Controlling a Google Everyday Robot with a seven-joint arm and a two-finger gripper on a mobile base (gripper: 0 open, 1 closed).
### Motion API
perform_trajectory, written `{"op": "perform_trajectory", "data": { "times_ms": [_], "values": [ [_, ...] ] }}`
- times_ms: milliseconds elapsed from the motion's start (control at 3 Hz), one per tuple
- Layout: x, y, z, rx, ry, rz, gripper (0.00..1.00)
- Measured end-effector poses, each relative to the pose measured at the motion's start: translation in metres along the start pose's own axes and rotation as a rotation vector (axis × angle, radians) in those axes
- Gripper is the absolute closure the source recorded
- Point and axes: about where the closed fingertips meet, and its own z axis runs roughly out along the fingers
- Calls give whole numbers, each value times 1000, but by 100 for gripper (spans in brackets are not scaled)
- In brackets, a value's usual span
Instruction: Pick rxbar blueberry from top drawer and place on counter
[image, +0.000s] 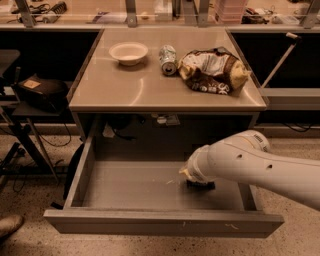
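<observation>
A white bowl (128, 52) sits at 11 o'clock, a metal can (168, 59) lies on its side at 12 o'clock, and a crumpled brown-and-white chip bag (212, 71) lies just beside the can at 1 o'clock. A black box (42, 91) rests on a stand at 9 o'clock, and a shoe tip (10, 225) shows at 8 o'clock.
</observation>
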Motion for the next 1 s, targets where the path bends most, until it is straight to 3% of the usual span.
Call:
{"op": "perform_trajectory", "data": {
  "times_ms": [333, 1000],
  "values": [
    [-40, -28, -25, 38, -50, -34, 100],
    [-111, -74, -24, -124, -74, -58, 100]
  ]
}}
